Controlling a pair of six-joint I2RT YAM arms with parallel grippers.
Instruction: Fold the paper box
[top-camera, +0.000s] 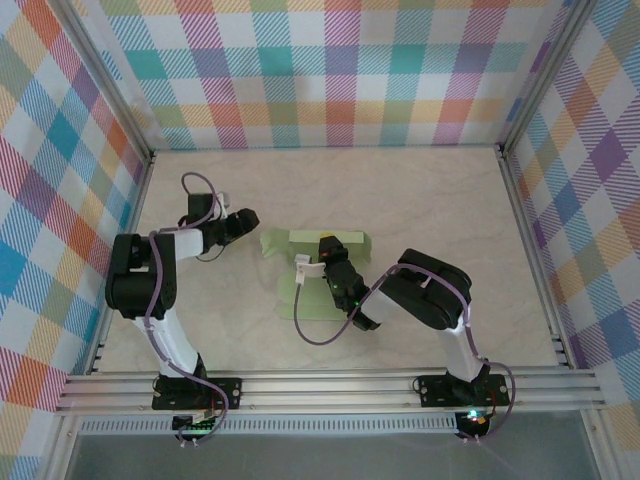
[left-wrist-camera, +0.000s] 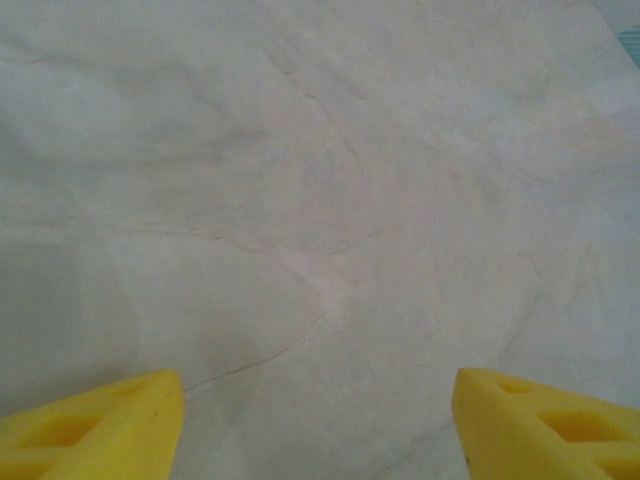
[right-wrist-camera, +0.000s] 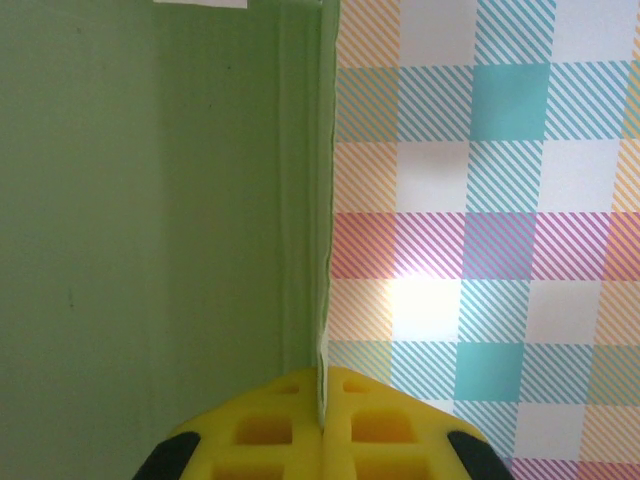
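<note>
Rail (top-camera: 330, 385): aluminium strip at the near edge of the table (top-camera: 430, 200), carrying both arm bases.
Left tool (left-wrist-camera: 320, 428): jaws spread wide with nothing between them. Its yellow fingertips (left-wrist-camera: 100, 425) look down on bare marbled table. From above it sits to the left of the paper box, apart from it.
Right tool (right-wrist-camera: 322, 405): yellow pads pressed together on the thin edge of a pale green panel, so it has a firm pinch on the paper.
Paper box (top-camera: 285, 290): mid-table between the two arms, under and around the right wrist. Most of it lies flat as a sheet with rounded flaps. The pinched panel stands upright in the right wrist view, seen edge-on, with a crease line running beside the edge.
Step in hand: by my reading, lifting one side panel up along its crease. The box looks barely formed, so the task is at an early stage.
Next move: probably calls for swinging the held panel over its fold while the flat part stays put. The free left tool could come across and press the sheet down, since thin card will likely slide or buckle if pulled from one edge alone.
Plaid wall (right-wrist-camera: 480, 200): coloured check backdrop behind the raised panel.
</note>
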